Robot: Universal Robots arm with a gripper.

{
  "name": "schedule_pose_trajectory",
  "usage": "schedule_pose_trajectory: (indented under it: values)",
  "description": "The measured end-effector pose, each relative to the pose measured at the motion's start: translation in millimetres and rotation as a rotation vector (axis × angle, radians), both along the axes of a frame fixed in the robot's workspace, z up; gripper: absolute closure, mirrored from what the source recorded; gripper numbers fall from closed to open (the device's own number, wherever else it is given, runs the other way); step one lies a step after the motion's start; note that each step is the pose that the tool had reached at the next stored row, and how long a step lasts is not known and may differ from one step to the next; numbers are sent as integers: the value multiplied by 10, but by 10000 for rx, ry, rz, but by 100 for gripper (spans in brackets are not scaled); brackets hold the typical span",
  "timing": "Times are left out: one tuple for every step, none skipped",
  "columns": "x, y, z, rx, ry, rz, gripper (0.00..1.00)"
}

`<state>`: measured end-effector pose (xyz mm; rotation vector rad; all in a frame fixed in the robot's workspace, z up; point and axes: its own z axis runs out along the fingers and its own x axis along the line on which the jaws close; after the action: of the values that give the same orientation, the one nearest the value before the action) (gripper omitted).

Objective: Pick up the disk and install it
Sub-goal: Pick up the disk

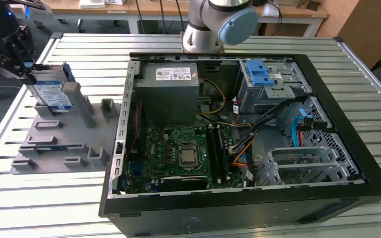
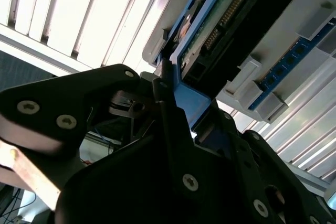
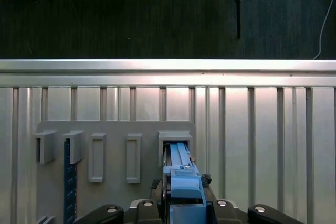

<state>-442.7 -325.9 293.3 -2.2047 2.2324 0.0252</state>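
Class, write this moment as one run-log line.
disk: standing in grey holder | gripper: at its blue rail | computer case: open, disk not yet inside

I can't read any print from here. The disk (image 1: 50, 94) carries a blue-and-white label (image 1: 53, 97), and the grey power-supply box (image 1: 170, 96) has a white sticker (image 1: 172, 74), but the lettering on both is too small to read.
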Motion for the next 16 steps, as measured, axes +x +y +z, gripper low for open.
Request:
schedule_pose_trajectory:
  values:
    - [0, 0, 10, 0, -1, 0, 63]
    - [0, 0, 20, 1, -1, 0, 63]
    - [0, 0, 28, 0, -1, 0, 63]
    - [0, 0, 34, 0, -1, 0, 63]
    - [0, 0, 46, 0, -1, 1, 63]
    - [0, 0, 56, 0, 1, 0, 63]
    - [0, 0, 56, 1, -2, 0, 63]
    - [0, 0, 56, 1, -2, 0, 63]
    - [0, 0, 56, 1, -2, 0, 63]
    - [0, 0, 56, 0, -1, 0, 63]
    - [0, 0, 51, 0, -2, 0, 63]
    - [0, 0, 44, 0, -1, 0, 63]
    - [0, 0, 41, 0, 0, 0, 63]
    - [0, -1, 41, -1, 1, 0, 63]
    - [-1, -1, 41, -1, 3, 0, 63]
    - [0, 0, 39, -1, 1, 0, 63]
